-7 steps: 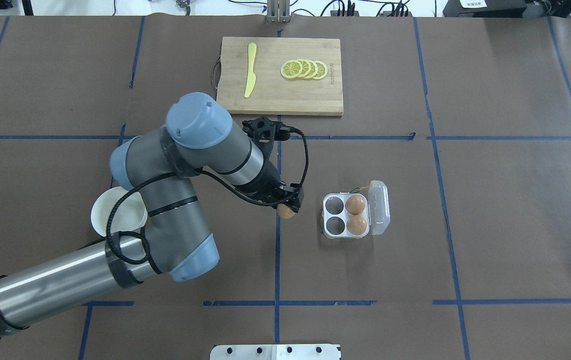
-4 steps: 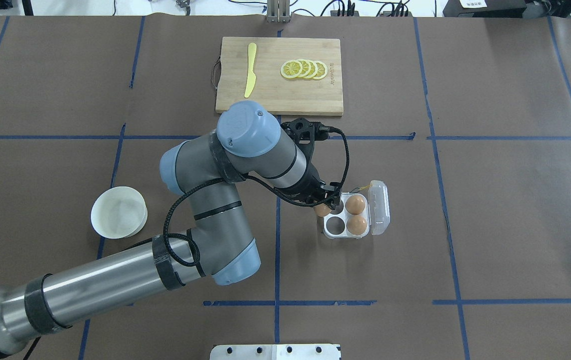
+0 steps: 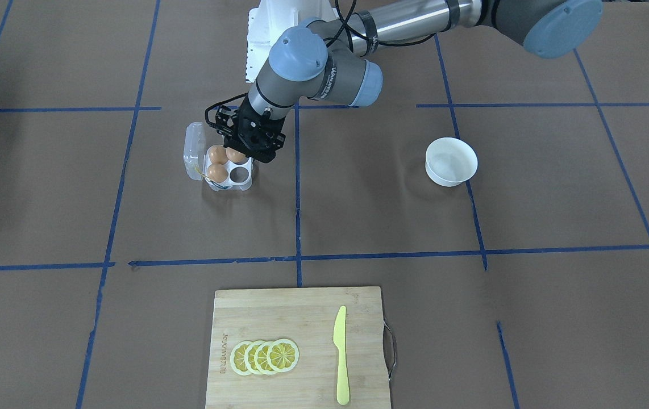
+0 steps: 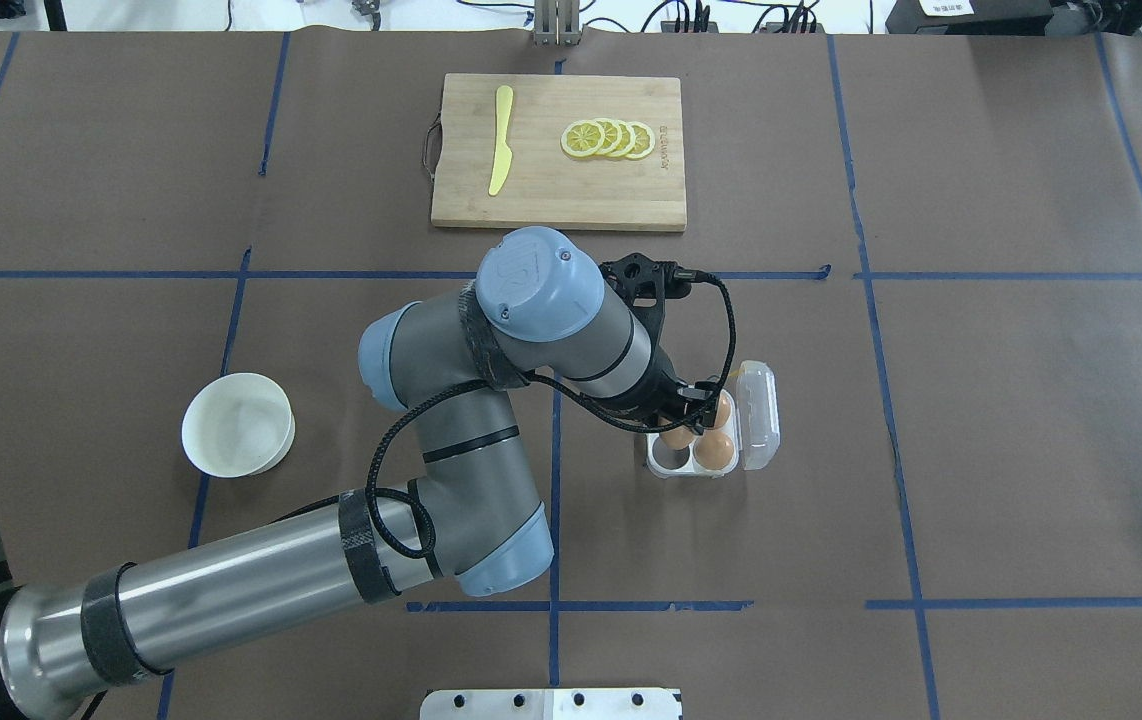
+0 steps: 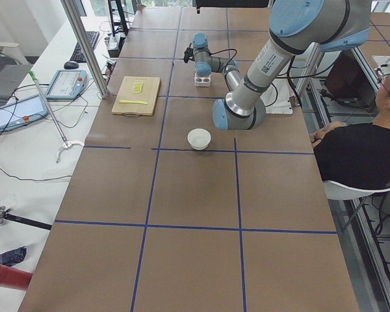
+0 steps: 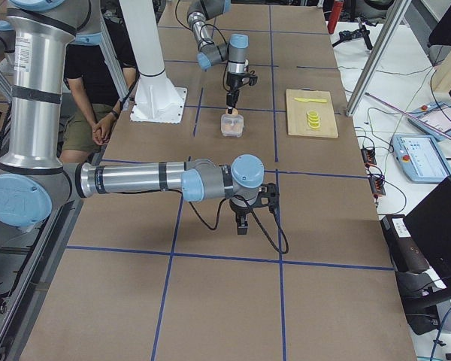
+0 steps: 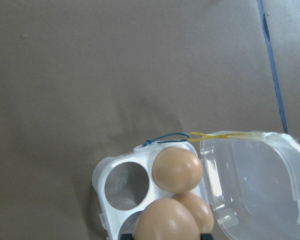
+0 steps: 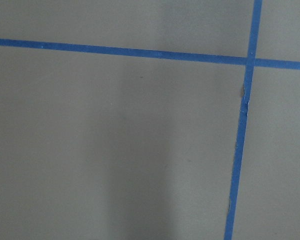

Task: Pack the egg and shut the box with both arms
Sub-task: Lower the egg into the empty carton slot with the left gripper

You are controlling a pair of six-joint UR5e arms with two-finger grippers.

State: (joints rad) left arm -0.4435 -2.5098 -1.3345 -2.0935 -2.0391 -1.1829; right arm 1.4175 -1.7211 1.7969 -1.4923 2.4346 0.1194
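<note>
My left gripper [image 4: 683, 425] is shut on a light-brown egg [image 4: 675, 438] and holds it over the near-left cell of the clear box [image 4: 653, 462]. The front view shows this gripper [image 3: 243, 152] with the egg [image 3: 235, 155] just above the box. Two more eggs [image 4: 716, 451] fill the box's right-hand cells. The far-left cell is empty. The lid [image 4: 760, 415] lies open to the right. In the left wrist view the held egg [image 7: 166, 221] sits at the bottom edge, above the box [image 7: 101, 182]. My right gripper [image 6: 242, 226] shows only in the exterior right view; I cannot tell its state.
A white bowl [image 4: 236, 425] stands empty at the left. A wooden cutting board [image 4: 551, 195] at the back carries a yellow knife [image 4: 500, 140] and lemon slices [image 4: 609, 139]. The right wrist view shows only brown table paper and blue tape lines.
My left arm has swung to the right with the egg, from the table left of the box to over the box's left cells. The bowl is uncovered now.
</note>
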